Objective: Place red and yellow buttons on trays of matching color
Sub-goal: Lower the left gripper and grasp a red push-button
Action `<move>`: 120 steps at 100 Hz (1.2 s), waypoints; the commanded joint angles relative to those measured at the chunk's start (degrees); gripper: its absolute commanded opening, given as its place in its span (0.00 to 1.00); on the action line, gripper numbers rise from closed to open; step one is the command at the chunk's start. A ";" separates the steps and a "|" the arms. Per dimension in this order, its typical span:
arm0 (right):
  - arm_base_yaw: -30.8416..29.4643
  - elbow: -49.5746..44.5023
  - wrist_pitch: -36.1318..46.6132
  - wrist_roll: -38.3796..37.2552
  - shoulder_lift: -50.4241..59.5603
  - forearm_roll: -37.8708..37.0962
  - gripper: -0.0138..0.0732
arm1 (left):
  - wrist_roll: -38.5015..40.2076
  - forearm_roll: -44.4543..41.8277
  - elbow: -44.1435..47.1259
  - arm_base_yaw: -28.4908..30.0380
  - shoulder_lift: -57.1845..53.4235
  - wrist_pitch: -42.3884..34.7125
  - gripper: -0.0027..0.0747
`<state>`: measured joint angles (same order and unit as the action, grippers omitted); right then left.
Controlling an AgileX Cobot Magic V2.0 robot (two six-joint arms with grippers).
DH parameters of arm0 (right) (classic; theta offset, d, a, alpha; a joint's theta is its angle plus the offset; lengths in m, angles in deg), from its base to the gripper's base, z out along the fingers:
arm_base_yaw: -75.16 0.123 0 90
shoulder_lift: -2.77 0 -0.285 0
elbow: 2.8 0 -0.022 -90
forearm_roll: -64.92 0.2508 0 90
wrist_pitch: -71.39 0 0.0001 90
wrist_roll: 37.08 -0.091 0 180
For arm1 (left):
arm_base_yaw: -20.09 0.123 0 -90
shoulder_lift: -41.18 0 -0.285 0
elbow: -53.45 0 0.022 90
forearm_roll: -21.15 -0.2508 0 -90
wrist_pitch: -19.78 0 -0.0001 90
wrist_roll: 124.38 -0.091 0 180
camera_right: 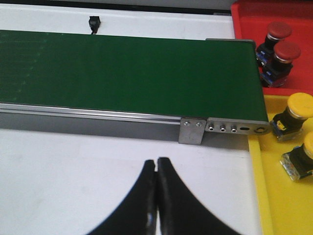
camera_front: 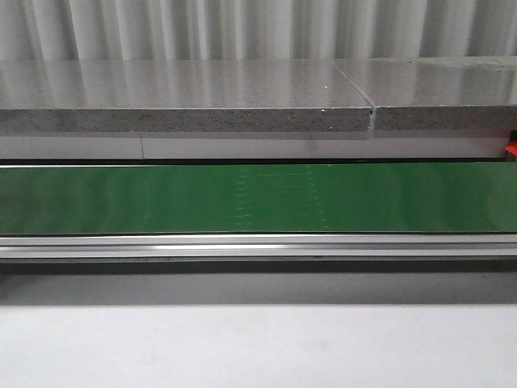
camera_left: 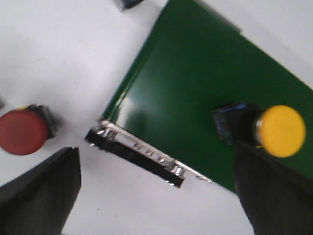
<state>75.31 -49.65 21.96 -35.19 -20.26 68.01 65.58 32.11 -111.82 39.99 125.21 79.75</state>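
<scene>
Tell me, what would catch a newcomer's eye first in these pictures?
The long green conveyor belt runs across the front view. At its end, in the right wrist view, sit a red plastic tray holding two red-capped push buttons and a yellow plastic tray holding two yellow-capped ones. In the left wrist view, a yellow-capped button lies on the belt and a red-capped one on the white table.

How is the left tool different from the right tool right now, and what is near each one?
The left tool is open, its fingers spread wide apart; the right tool is shut, fingertips touching. The left tool hovers near the belt's end with a red button on the white table and a yellow button on the green belt; the right tool hangs over bare white table beside the belt. Both hold nothing.
</scene>
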 commanded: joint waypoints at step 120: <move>0.04 1.28 3.59 0.47 -0.60 -0.38 0.08 | 4.37 -1.40 -1.56 24.41 14.55 -1.50 0.83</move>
<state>75.31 -49.65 21.96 -35.19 -20.17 68.01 69.07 30.09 -111.68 64.16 140.23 79.01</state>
